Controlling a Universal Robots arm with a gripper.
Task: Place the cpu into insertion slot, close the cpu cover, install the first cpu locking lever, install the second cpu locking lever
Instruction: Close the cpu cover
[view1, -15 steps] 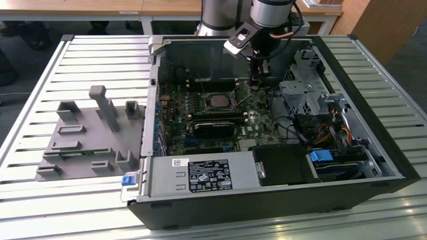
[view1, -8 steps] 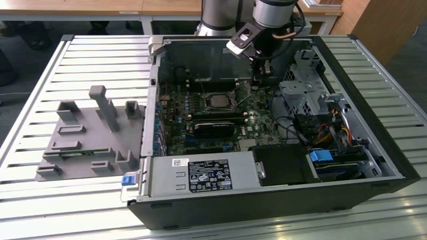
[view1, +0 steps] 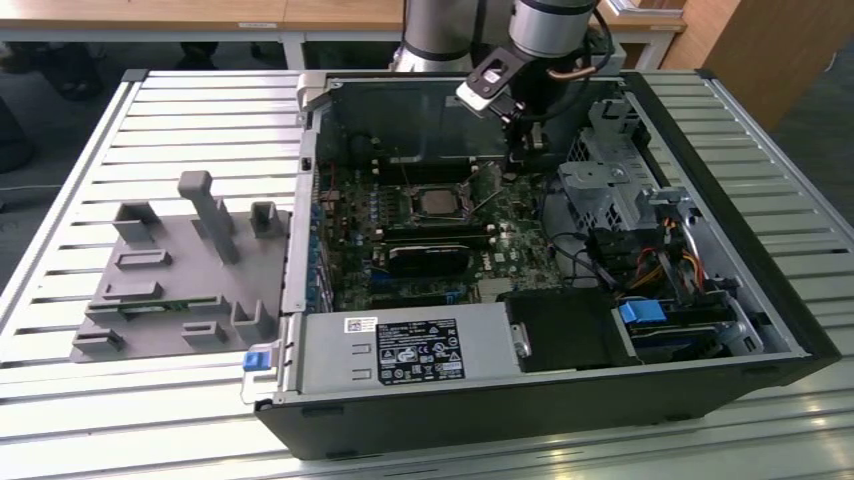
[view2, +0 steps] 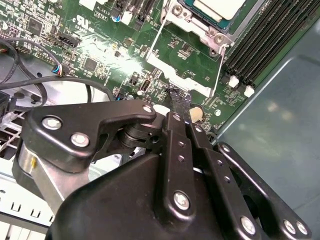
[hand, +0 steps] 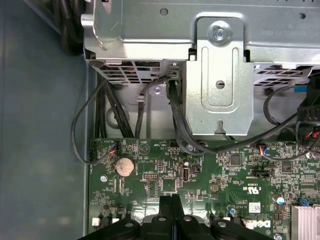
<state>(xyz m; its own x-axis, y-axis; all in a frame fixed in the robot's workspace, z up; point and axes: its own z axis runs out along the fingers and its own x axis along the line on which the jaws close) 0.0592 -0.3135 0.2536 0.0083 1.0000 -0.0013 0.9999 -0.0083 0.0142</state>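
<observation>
The square chip (view1: 438, 203) lies flat, shiny side up, in its slot near the middle of the green board (view1: 523, 246). The board sits inside the open computer box (view1: 534, 415) on the table (view1: 174, 110). The pincer (view1: 525, 153) hangs over the board's back edge, near the chip, with its fingers pressed together.

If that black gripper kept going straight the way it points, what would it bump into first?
Probably the green circuit board, just beside the silvery metal cpu cover: the gripper points straight down at it, jaws shut. How near the tips are is unclear.
</observation>
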